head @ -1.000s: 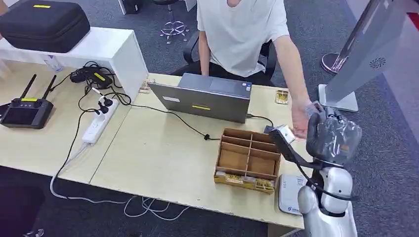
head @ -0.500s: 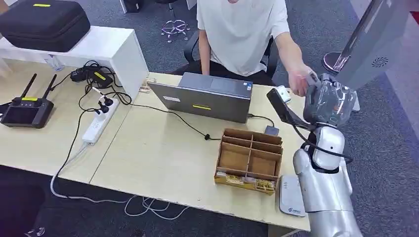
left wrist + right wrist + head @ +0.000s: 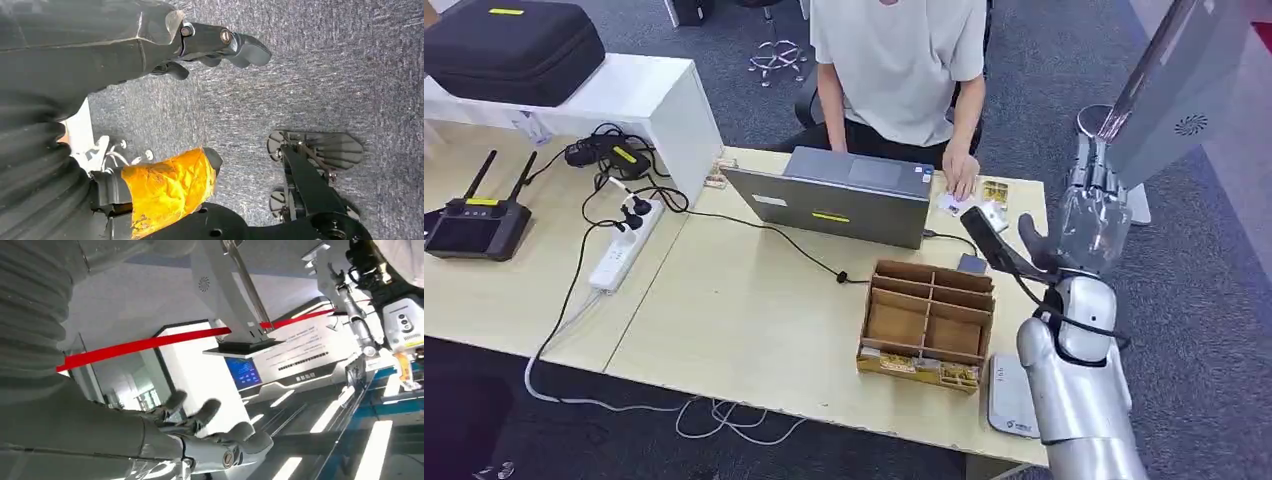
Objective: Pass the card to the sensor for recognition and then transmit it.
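- Head view: the right robot hand [image 3: 1092, 215] is raised off the far right corner of the pale wooden desk [image 3: 744, 320], fingers spread upward and holding nothing, a pose I'd read as one of release. The small white card [image 3: 951, 204] lies on the desk near its far edge, just right of the grey laptop [image 3: 839, 200], under the fingertips of the person's hand [image 3: 961, 180]; the person in a white shirt sits behind the desk, so the hand-over looks done to me. The brown wooden compartment tray [image 3: 929, 325] sits near the front right edge, and beside it at the front right corner lies a flat white sensor pad [image 3: 1009, 395], handy for the robot's reach.
- Left wrist view: the left robot hand [image 3: 210, 47] hangs over grey carpet [image 3: 310, 75], its dark fingers loosely curled in on nothing, apparently idle for this job.
- Right wrist view: the right robot hand's fingers [image 3: 210, 412] are apart and bare, pointing toward a white stand [image 3: 235, 305] in a bright hall.
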Available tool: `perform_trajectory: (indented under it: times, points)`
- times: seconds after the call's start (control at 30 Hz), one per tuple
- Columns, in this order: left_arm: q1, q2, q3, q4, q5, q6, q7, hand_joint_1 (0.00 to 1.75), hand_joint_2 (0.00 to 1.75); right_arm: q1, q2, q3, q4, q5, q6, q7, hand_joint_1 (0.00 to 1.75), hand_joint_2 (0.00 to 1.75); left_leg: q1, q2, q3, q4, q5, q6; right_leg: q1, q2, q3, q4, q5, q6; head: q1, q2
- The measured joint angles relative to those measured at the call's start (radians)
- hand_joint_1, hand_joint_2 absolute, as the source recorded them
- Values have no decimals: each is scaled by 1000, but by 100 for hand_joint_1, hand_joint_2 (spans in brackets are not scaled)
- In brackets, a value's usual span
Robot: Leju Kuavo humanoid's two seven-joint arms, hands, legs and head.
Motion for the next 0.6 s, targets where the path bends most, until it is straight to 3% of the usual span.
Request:
perform_trajectory:
  times: [0.33, 0.6]
  points:
    - [5, 1, 0, 0, 29, 5, 11, 0, 175, 169, -39, 83, -253, -53, 22, -58, 0, 175, 0, 1, 0, 0, 0, 0, 0, 0, -1, 0, 0, 0, 0, 0]
    - [12, 8, 13, 0, 69, 7, 26, 0, 175, 352, -165, 104, -555, -129, 54, -78, 0, 175, 0, 1, -1, 0, -2, 1, 0, 0, 0, -1, -1, 0, 0, 0]
